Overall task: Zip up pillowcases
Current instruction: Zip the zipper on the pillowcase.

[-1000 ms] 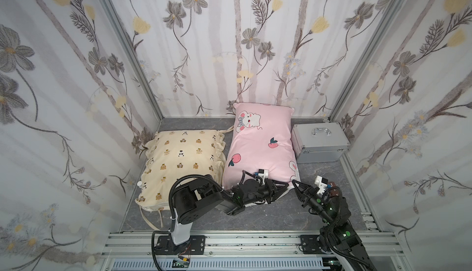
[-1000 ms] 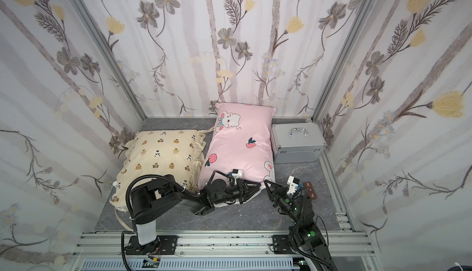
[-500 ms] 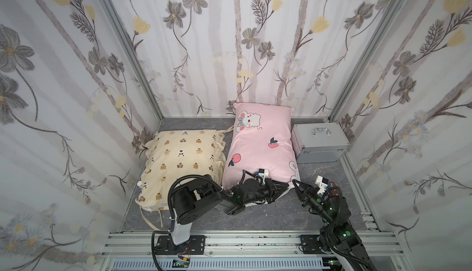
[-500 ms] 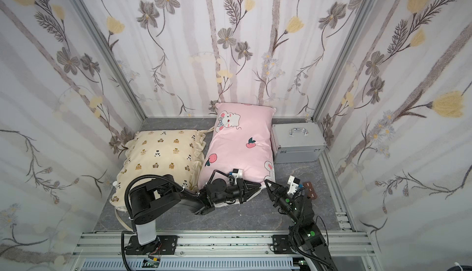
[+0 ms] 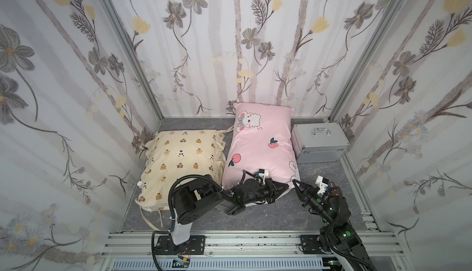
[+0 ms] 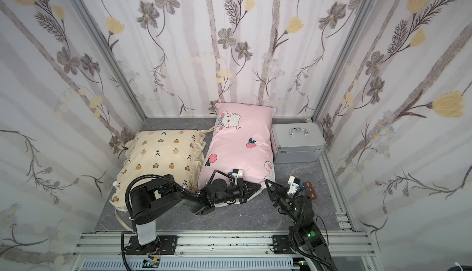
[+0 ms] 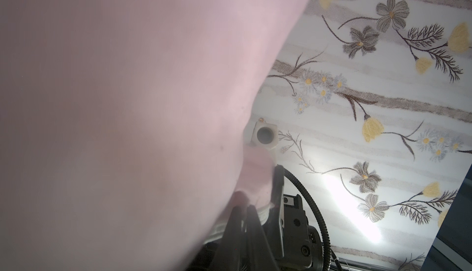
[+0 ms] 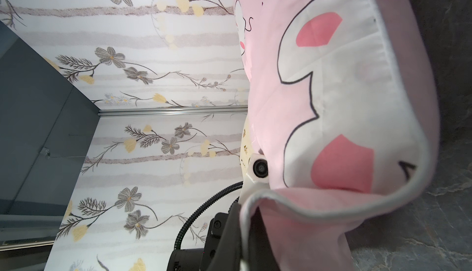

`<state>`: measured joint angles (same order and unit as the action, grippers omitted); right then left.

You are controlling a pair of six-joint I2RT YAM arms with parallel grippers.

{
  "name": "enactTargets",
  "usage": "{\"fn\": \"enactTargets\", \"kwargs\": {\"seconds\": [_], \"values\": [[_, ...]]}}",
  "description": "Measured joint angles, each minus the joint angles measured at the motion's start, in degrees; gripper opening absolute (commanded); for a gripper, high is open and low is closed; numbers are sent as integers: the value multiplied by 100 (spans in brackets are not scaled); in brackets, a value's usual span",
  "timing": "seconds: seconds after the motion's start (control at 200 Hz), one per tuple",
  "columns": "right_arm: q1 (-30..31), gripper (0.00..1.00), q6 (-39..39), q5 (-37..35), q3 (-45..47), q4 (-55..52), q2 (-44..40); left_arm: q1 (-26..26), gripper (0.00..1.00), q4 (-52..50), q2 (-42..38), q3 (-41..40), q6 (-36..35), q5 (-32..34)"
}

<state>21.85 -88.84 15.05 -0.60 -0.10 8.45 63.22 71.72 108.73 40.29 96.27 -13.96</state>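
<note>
The jaws of the left gripper are closed on the near hem of the pink pillowcase. The jaws of the right gripper are closed, pinching the same pillowcase's near corner. The pink pillowcase lies on the worktop, between the cream pillowcase and a silver case.

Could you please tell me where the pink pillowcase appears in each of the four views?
In a top view, the pink pillowcase lies centre, between the cream pillow and the silver case.
In a top view, likewise, slightly further left.
Left wrist: blurred pink fabric, filling most of the picture.
Right wrist: its rabbit-printed corner, close up.
Shared landmark: the floral wall.
</note>
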Motion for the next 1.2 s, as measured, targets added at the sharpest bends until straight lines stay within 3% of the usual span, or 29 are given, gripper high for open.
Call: {"fn": "enactTargets", "kwargs": {"seconds": [0.05, 0.405, 0.989, 1.199], "values": [[0, 0, 0, -2, 0, 0, 0, 0, 0, 0, 2, 7, 4, -2], [-4, 0, 199, -42, -7, -33, 42, -15, 0, -518, -136, 20, -404, -203], [-92, 0, 605, -184, -57, -133, 247, -304, 0, -3589, -1403, -549, -2280, -120], [-101, 0, 837, -424, -393, -920, 251, -535, 0, -4953, -2133, -778, -2835, 221]]}}
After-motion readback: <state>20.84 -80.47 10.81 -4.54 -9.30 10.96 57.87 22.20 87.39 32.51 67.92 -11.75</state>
